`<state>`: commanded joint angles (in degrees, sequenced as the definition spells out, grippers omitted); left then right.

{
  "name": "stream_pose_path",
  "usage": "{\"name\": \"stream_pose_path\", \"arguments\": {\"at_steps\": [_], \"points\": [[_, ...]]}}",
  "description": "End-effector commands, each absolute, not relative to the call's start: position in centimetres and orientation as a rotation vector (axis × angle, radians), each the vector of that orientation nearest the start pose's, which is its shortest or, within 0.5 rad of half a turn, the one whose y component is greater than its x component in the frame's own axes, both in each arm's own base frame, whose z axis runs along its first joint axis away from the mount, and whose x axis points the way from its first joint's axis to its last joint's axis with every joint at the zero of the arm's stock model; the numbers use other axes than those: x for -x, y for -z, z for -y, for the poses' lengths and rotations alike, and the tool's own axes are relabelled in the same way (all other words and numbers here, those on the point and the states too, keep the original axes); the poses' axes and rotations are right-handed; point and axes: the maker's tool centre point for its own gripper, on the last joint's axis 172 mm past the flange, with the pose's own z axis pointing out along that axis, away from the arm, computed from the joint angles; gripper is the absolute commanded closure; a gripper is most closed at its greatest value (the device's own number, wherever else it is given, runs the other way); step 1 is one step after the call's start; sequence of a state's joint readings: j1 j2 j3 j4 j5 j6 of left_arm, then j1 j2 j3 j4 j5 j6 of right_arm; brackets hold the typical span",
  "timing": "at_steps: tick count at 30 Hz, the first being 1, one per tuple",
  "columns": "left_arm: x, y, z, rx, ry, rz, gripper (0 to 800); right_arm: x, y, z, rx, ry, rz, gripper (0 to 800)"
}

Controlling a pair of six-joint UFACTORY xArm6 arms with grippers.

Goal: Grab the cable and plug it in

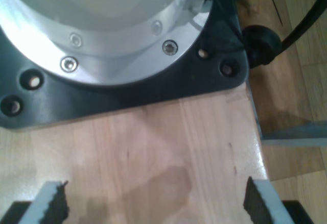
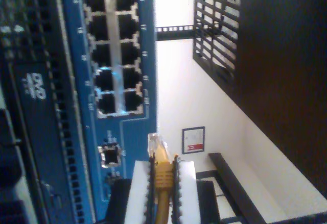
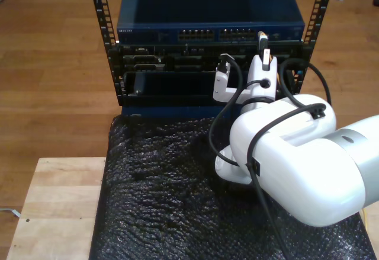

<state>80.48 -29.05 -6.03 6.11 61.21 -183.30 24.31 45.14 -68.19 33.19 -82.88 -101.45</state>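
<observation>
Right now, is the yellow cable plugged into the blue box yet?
Not yet. The grabbing part looks done: my second claw is pinching the cable just behind its clear plug. The plug sits in front of the blue switch, close to its rows of ports, but is not inside one. Left: line it up and push it in. My first claw is open over a wooden table.

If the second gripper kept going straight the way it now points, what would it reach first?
Probably the blue switch. My second gripper holds the cable with its clear plug leading, just short of the rows of ports. The plug would touch first; which port is unclear.
</observation>
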Motion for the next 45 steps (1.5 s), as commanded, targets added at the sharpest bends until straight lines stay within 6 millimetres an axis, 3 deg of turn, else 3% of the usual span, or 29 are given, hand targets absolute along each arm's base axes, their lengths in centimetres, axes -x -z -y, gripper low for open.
{"name": "stream_pose_path", "arguments": {"at_steps": [32, 45], "points": [[0.1, -3.2, -12.1, 2.256, 0.397, -2.708, 0, -65.9, -26.5, -13.6, -1.158, -1.233, -0.938, 800], [0.1, -3.2, -12.2, 2.255, 0.396, -2.707, 0, -66.2, -27.4, -13.7, -1.150, -1.244, -0.922, 800]]}}
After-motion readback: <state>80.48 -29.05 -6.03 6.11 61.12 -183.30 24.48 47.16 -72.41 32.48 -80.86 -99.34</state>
